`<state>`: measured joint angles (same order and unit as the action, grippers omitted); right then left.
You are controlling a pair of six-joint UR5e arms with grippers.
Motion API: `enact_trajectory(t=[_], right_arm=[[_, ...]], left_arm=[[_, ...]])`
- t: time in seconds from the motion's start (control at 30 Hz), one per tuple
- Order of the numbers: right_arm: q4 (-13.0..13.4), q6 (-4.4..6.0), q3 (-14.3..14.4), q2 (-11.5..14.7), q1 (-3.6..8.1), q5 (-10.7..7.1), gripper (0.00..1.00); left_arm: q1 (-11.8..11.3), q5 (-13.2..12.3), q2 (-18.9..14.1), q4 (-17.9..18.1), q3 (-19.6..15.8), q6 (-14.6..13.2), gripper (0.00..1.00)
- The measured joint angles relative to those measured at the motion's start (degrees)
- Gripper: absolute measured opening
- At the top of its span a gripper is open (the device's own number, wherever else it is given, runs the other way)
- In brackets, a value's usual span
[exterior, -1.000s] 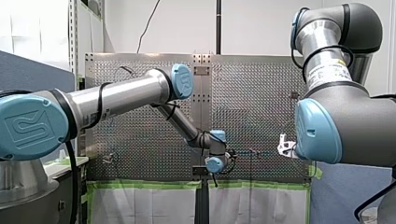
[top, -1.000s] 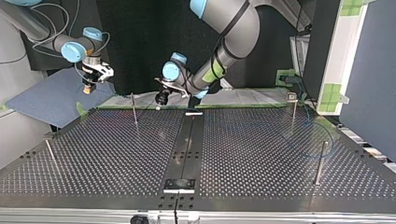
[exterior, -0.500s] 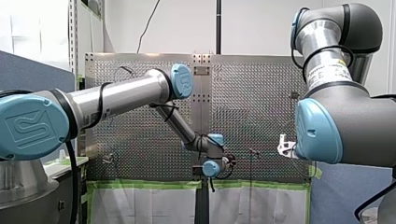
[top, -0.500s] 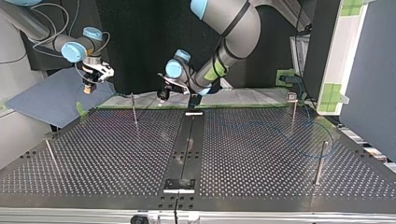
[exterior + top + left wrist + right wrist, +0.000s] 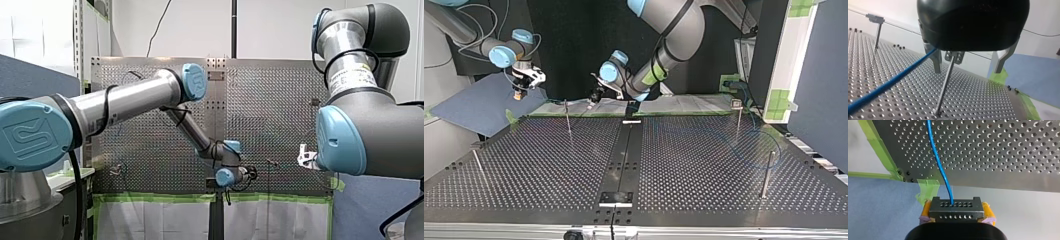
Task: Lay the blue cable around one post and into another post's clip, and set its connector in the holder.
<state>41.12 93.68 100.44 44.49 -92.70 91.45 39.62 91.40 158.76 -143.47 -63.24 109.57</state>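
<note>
Right wrist view: blue cable [image 5: 940, 168] crosses the tabletop [image 5: 1003, 150] edge to its black connector [image 5: 956, 211], clamped tight between the yellow-padded jaws of my right gripper [image 5: 956, 205]. My left gripper [image 5: 967, 71] has jaws gaping wide, holding nothing, straddling a clip-topped post [image 5: 945, 85], cable just beside one.

Perforated metal surface [image 5: 549, 165], holes in even grid. Black centre strip [image 5: 624, 155] runs from near edge to far edge; small plate [image 5: 616, 198] at near end, pale bar [image 5: 631, 121] at far end. Four thin posts in top view:
- leaning post [image 5: 479, 167], near left
- upright post [image 5: 568, 120], far left
- clip-topped post [image 5: 738, 117], far right
- plain post [image 5: 767, 174], near right

Blue cable [image 5: 885, 85] loops faintly by right pair; around or beside, cannot tell. Green tape [image 5: 574, 114] lines far edge.
</note>
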Motion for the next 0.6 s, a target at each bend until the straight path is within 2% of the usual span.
enact_trajectory(t=[0.23,0.47,0.6], right_arm=[[-2.6,-0.19,-1.1,0.0,0.0,0.03,0.0],[-3.1,-0.15,-1.4,0.0,-0.02,-0.03,0.0],[-3.1,-0.04,-1.4,0.0,-0.1,-0.07,0.0]], left_arm=[[-0.1,0.1,-3.3,1.0,-3.3,-3.3,1.0],[0.7,0.0,-6.5,0.6,-7.0,-6.7,1.0],[1.5,0.0,-6.9,0.4,-9.0,-7.1,1.0]])
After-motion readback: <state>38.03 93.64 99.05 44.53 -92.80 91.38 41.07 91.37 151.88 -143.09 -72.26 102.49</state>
